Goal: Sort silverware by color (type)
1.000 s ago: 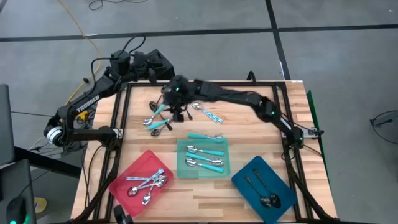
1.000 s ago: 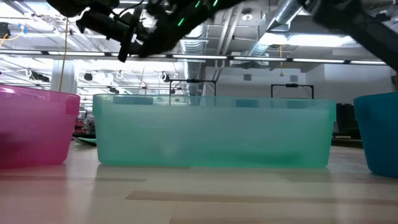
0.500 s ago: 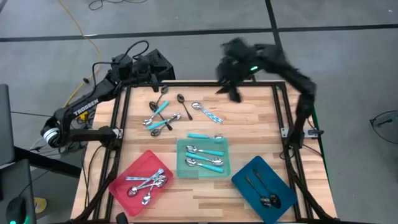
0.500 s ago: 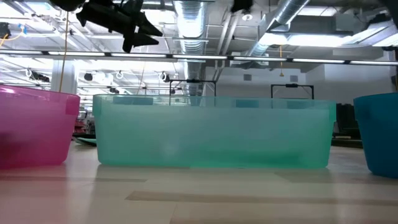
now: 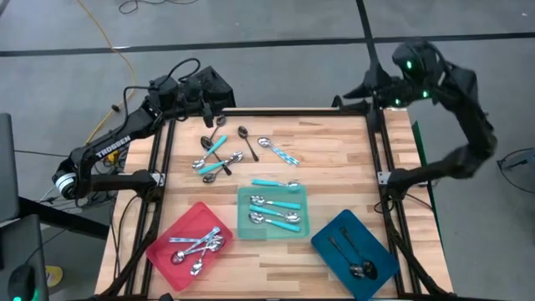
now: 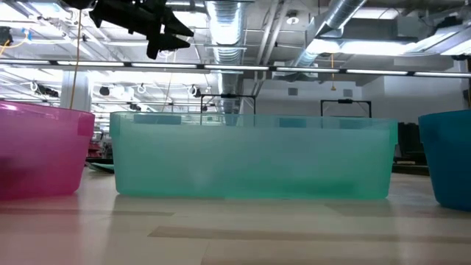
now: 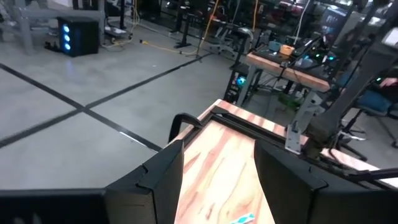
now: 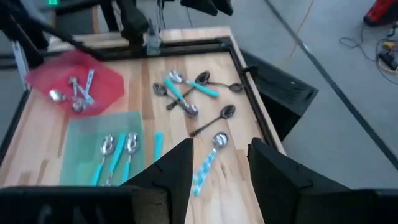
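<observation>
High view first: we are seeing the left pincer point(image 5: 219, 106) hanging over the far-left corner of the light wooden counter point(image 5: 343, 180), its fingers point(image 7: 155, 180) standing apart in the left wrist view with nothing between them. Near that corner we are looking at a loose cluster of spoons point(image 5: 219, 156) lying on the bare wood, turquoise-handled, silver and dark ones crossing each other, with one dark spoon point(image 5: 247, 142) and one striped turquoise-handled spoon point(image 5: 280, 152) just beside them. At the near-left edge the red plastic tray point(image 5: 174, 233) is holding several spoons with blue-and-white patterned handles. In the middle the translucent teal tray point(image 5: 246, 227) is holding turquoise-handled spoons point(image 5: 276, 211), and one more turquoise-handled spoon point(image 5: 276, 182) is lying on the wood just beyond its far rim. To the right the blue tray point(image 5: 331, 232) is holding two dark spoons point(image 5: 353, 257). The right pincer point(image 5: 347, 94) is hovering past the far-right corner of the counter, well apart from all the spoons; in the right wrist view its fingers point(image 8: 177, 168) are spread and holding nothing.
</observation>
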Robot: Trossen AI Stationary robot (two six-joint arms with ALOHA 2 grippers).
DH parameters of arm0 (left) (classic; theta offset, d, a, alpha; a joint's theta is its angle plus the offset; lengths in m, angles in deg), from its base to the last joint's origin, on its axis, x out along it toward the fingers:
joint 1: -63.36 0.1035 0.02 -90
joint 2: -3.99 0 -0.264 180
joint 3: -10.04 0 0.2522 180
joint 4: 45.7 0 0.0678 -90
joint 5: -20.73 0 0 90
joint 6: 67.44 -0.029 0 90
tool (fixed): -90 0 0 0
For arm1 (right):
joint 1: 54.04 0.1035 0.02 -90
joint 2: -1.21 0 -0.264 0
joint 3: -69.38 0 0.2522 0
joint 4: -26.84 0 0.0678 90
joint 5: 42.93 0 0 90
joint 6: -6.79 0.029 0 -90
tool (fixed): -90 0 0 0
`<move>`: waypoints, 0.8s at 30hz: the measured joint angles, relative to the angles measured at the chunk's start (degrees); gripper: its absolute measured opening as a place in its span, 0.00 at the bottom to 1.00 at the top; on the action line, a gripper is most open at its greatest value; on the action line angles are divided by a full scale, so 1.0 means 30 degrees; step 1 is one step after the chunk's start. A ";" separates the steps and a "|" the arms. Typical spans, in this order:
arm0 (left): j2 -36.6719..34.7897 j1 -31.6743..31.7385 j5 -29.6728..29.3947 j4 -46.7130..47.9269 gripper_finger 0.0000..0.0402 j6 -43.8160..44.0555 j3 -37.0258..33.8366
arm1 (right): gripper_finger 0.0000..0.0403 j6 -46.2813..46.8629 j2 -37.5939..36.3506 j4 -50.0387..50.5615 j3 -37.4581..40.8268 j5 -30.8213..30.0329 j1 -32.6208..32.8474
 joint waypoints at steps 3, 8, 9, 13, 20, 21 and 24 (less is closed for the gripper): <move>0.0000 -0.0007 0.0036 -0.0011 0.45 0.0365 0.0000 | 0.43 0.1696 -0.2751 -0.4761 0.5373 -0.0021 0.0133; 0.0000 -0.0007 0.0404 -0.0142 0.45 0.0397 -0.0137 | 0.43 0.4766 -0.5821 -1.3578 1.3341 -0.0028 0.1011; 0.0000 -0.0007 0.0542 -0.0115 0.45 0.0394 -0.0243 | 0.43 0.5282 -0.6172 -1.4879 1.4595 -0.0028 0.1235; 0.0000 -0.0006 0.0554 -0.0288 0.45 0.0337 -0.0831 | 0.43 0.7367 -0.6880 -1.9022 1.8805 -0.0794 0.1726; 0.0015 0.0016 0.0312 -0.1090 0.45 -0.0436 -0.1309 | 0.43 0.8257 -0.5743 -2.3961 2.1612 -0.1656 0.1844; 0.0015 0.0057 0.0252 -0.1076 0.45 -0.0557 -0.1436 | 0.43 0.8265 -0.5405 -2.4125 2.1632 -0.1689 0.1823; 0.0066 0.0286 0.0188 -0.1039 0.45 -0.0582 -0.1800 | 0.43 0.8255 -0.4493 -2.4972 2.1634 -0.1755 0.1809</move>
